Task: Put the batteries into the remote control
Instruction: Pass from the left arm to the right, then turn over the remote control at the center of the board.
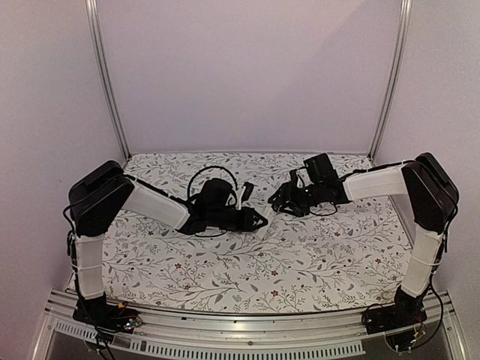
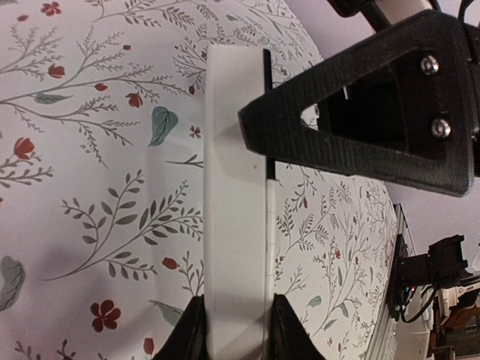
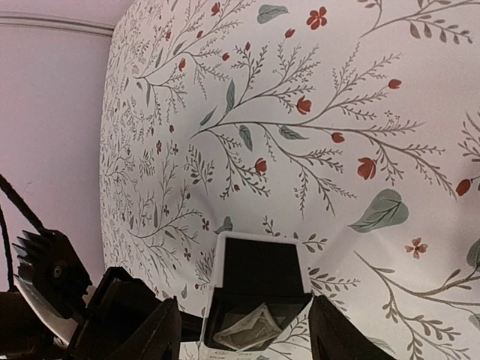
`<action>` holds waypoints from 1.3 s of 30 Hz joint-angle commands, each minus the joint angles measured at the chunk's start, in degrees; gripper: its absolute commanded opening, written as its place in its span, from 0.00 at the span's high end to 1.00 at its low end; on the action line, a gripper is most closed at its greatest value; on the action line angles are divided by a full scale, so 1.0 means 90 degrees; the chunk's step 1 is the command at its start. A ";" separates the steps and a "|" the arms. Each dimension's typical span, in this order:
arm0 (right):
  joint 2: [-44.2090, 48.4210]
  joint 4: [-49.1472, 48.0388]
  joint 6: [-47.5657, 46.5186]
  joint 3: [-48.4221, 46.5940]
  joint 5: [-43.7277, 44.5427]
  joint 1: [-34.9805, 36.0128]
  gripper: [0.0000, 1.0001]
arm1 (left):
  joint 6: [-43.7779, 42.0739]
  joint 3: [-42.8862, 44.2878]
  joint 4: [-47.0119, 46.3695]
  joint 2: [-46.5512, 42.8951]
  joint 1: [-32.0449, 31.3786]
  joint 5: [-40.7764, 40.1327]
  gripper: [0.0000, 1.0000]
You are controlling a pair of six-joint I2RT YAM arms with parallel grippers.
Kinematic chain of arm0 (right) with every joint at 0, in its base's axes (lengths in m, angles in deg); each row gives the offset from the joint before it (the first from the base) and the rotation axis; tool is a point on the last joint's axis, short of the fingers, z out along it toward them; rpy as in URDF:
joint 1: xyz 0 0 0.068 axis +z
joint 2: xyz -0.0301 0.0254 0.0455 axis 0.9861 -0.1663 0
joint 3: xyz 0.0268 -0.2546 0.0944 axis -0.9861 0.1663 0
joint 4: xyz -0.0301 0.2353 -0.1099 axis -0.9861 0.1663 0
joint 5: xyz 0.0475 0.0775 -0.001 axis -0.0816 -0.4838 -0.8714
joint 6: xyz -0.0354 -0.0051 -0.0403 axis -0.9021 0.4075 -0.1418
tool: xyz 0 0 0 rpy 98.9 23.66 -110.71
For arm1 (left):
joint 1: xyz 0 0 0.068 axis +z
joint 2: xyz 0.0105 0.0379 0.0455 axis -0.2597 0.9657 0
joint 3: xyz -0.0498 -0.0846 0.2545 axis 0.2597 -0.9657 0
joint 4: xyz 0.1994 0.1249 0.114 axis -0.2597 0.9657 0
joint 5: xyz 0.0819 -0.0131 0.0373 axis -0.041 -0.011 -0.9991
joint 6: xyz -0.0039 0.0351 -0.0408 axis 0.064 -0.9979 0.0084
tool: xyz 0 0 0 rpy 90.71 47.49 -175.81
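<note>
The remote control (image 2: pixel 232 187), a slim white bar, is clamped at its near end by my left gripper (image 2: pixel 236 334), shut on its two long sides and holding it off the floral cloth. In the top view the remote control (image 1: pixel 241 196) is the pale bar at the left gripper's fingertips. My right gripper (image 1: pixel 279 201) is at its far end. In the right wrist view the remote control (image 3: pixel 259 274) shows a dark open compartment. The right gripper (image 3: pixel 247 334) straddles that end, open, with a gap on the left side. The batteries are out of view.
A floral cloth (image 1: pixel 300 262) covers the table. Pink walls close in the back and both sides, with aluminium posts (image 1: pixel 105 82) at the rear corners. A metal rail (image 1: pixel 247 330) runs along the near edge between the arm bases.
</note>
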 commanded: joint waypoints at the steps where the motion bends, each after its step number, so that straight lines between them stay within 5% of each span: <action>1: -0.0155 0.0480 -0.0113 -0.0244 0.0431 0.0085 0.48 | 0.0256 -0.0184 -0.0704 -0.0241 -0.0044 0.0065 0.85; 14: -0.0362 0.0704 -0.0126 -0.0492 0.0132 0.0144 0.83 | 0.0266 -0.0366 -0.0928 -0.0297 -0.0072 -0.0038 0.80; 26: -0.0079 0.1919 -0.0716 -0.0807 0.0470 0.0140 0.90 | -0.0119 -0.0838 -0.0425 -0.1002 -0.0015 -0.0435 0.01; 39: -0.1076 0.3450 -0.1257 -0.2069 0.0521 0.0320 0.77 | -0.0439 -0.1189 0.0373 -0.1804 0.0043 -0.1241 0.01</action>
